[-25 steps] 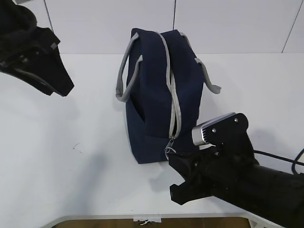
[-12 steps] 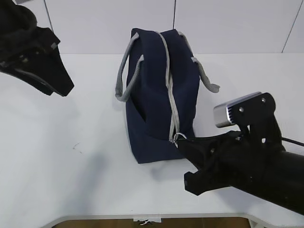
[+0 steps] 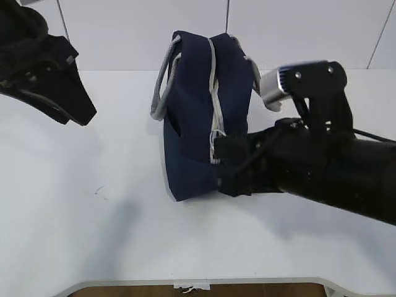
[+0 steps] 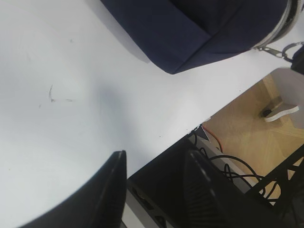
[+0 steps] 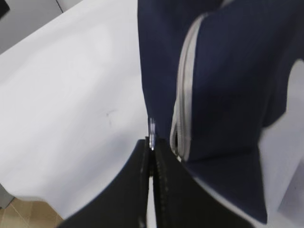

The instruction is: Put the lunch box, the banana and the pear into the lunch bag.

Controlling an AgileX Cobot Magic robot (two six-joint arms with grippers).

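From the exterior view I see the boxy navy-blue fabric lunch bag (image 3: 204,114) standing on the white table (image 3: 93,229), its near end tipped up slightly off the surface. The grey webbing handles (image 3: 162,80) droop to either side, and the grey zipper (image 3: 213,86) runs over the top and down the near face.

The right tool (image 3: 224,148) sits at the bag's near end where the zipper finishes, but this view does not resolve what it has. The right wrist view settles that: the black fingers (image 5: 142,190) are pressed together on the thin metal ring pull (image 5: 152,130), which stands edge-on just beside the lower end of the zipper.

The left tool (image 3: 77,105) hangs well apart from the bag, over bare table at upper left; from outside I cannot read its jaws. The left wrist view shows its fingers (image 4: 114,180) spread with nothing between them, the table edge and cables below, and a corner of the bag at the top of frame. That view also catches the ring pull (image 4: 285,50) at far right.

The lunch box, banana and pear appear in no view.
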